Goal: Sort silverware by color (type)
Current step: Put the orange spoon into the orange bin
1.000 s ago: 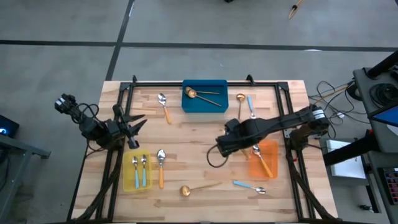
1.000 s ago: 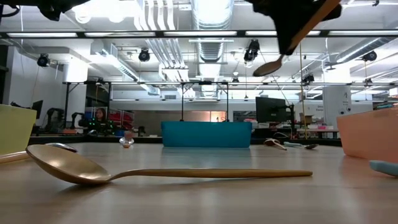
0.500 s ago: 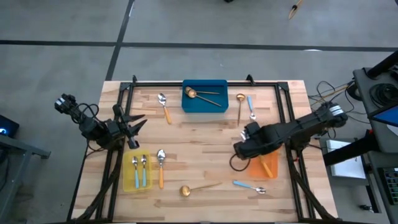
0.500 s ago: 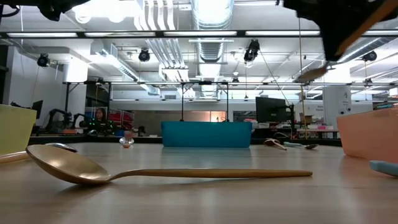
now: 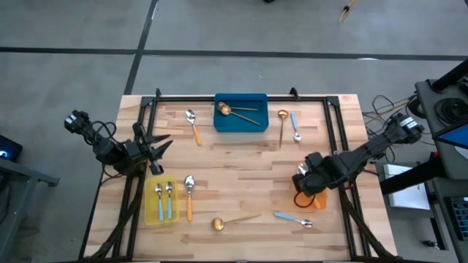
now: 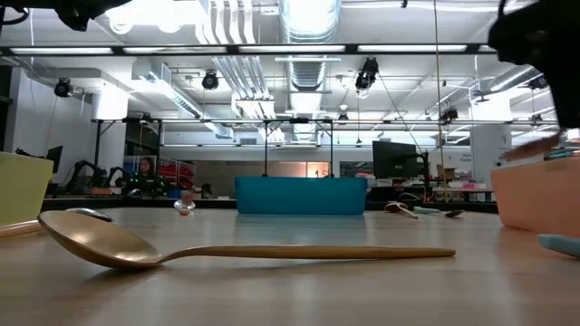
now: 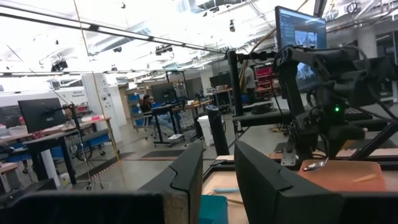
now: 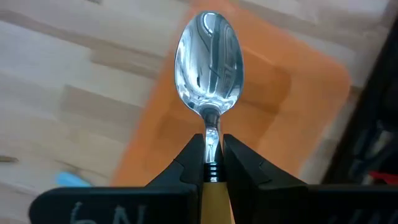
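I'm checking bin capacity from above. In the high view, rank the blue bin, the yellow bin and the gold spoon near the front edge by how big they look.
1. blue bin, clearly largest.
2. yellow bin, smaller and narrower.
3. gold spoon: about as long as the yellow bin but far thinner, so smallest in area.
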You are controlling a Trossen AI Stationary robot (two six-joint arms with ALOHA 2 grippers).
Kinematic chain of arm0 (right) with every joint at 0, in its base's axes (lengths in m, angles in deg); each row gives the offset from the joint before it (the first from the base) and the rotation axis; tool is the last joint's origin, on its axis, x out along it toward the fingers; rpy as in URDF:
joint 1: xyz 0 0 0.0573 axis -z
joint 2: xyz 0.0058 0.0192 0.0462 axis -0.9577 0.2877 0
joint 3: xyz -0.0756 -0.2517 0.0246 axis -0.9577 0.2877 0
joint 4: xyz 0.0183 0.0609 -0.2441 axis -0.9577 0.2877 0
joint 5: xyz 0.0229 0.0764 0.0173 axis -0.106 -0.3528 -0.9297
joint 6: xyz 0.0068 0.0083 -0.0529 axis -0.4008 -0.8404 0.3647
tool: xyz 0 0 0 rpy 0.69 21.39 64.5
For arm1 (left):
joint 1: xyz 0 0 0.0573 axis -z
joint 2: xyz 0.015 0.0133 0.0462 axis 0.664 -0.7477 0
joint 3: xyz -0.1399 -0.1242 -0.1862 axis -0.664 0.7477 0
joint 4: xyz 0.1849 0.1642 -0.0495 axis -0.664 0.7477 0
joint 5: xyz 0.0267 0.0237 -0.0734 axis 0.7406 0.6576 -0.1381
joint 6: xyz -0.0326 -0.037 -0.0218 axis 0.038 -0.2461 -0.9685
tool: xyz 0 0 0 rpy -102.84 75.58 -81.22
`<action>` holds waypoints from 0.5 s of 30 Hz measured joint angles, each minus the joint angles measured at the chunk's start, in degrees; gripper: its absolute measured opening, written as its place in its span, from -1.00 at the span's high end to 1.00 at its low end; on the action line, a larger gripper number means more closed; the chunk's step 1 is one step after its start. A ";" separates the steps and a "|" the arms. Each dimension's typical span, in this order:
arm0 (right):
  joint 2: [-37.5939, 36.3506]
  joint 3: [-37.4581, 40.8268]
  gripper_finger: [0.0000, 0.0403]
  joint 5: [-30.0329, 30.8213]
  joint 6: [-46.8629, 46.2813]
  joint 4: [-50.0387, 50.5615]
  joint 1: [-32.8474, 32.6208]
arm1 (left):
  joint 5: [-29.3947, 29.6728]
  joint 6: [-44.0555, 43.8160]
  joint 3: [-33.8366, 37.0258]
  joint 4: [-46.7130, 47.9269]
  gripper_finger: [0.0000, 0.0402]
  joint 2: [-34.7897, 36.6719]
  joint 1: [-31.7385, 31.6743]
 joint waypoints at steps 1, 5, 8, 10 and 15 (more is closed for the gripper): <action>-0.04 0.76 0.85 -0.50 -1.11 -0.02 -0.47 | 0.00 -0.15 0.00 -0.02 0.63 0.00 -0.02; 0.53 2.97 0.85 -1.10 -2.08 -3.00 -1.83 | 0.00 -0.53 0.00 -0.02 0.63 0.00 0.00; 1.28 3.58 0.85 -1.27 -2.19 -3.00 -2.41 | 0.00 -0.84 0.00 -0.02 0.63 -0.04 -0.01; 1.87 4.15 0.85 -1.27 -2.12 -3.05 -2.72 | 0.00 -1.20 0.00 -0.04 0.63 -0.04 -0.02; 3.36 5.83 0.85 -2.58 -2.04 -3.07 -2.81 | 0.00 -3.82 0.00 -0.03 0.63 -0.04 -0.01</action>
